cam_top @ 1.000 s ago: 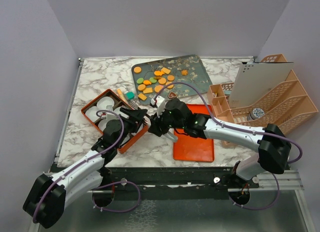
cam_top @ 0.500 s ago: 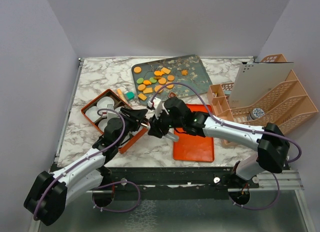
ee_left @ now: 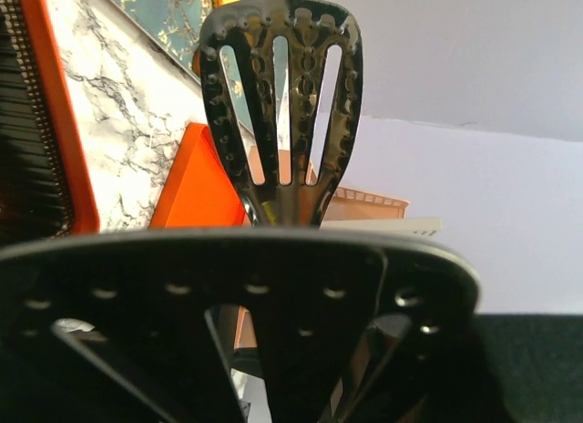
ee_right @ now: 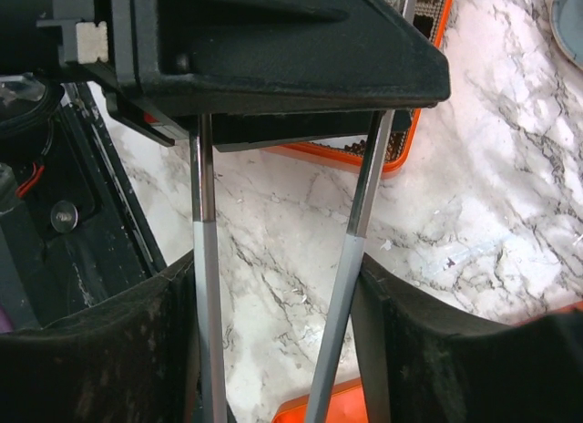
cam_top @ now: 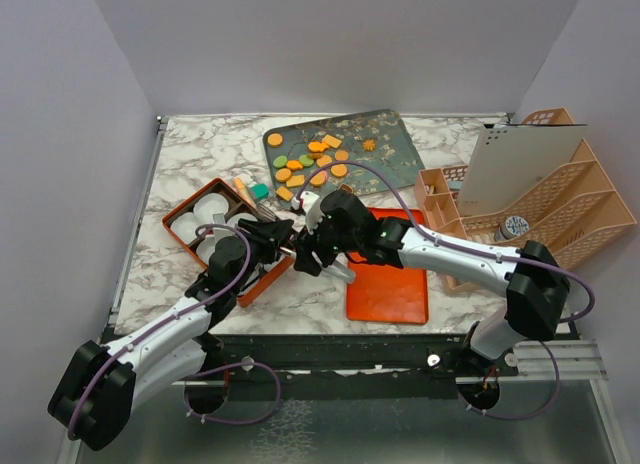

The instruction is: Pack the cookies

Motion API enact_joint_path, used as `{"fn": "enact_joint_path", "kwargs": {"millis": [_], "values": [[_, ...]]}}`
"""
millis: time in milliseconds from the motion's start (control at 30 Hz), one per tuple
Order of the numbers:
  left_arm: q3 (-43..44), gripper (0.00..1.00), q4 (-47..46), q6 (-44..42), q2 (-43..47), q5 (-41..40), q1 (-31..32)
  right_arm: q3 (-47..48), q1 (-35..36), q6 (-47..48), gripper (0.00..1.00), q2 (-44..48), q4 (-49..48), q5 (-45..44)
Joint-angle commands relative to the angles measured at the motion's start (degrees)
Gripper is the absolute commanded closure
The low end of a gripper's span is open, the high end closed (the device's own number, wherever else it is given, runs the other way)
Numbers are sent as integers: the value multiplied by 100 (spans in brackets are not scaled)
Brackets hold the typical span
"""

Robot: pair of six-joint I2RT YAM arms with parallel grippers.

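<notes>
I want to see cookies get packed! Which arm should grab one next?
Probably the left arm: the tongs poke their slotted head out ahead of it. The right arm only straddles the handles with its jaws.

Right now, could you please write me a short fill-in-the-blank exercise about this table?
1. The cookies lie on a dark ___ at the far side of the table.
2. The white cups sit in an ___ box.
3. The organizer stands at the table's ___ edge.
4. The left gripper and right gripper meet at a pair of metal ___.

Missing words: tray; orange; right; tongs.
</notes>
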State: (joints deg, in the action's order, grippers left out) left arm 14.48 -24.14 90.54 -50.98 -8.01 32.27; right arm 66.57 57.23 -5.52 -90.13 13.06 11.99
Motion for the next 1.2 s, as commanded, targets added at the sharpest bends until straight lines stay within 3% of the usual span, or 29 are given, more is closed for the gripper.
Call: {"fn": "enact_joint_path", "kwargs": {"millis": [0, 367, 467, 567, 600, 700, 800, 1033, 1167], "values": [[-138, 100, -64, 578, 108, -39, 69, 415, 25, -315, 37, -214, -66, -98], [-95, 100, -98, 621, 92, -181, 207, 795, 25, -380, 30, -366, -10, -13], [-102, 100, -102, 626, 106, -200, 227, 801, 20, -359, 33, -379, 12, -70], [-127, 100, -100, 620, 157, -224, 227, 760, 25, -328, 42, -361, 45, -144], [-136, 96, -100, 618, 179, -231, 227, 741, 24, -311, 45, -353, 67, -165], [-175, 63, -100, 515, 262, -266, 227, 652, 18, -297, 48, -288, 108, -297], [-252, 45, -84, 414, 390, -271, 227, 547, 25, -297, 49, -164, 122, -508], [-475, 22, 626, 235, 996, -512, 227, 603, 15, -103, 54, 26, 478, -1045], [-278, 21, 1528, -331, 1570, -797, 227, 729, -16, 51, 59, 48, 747, -1405]]}}
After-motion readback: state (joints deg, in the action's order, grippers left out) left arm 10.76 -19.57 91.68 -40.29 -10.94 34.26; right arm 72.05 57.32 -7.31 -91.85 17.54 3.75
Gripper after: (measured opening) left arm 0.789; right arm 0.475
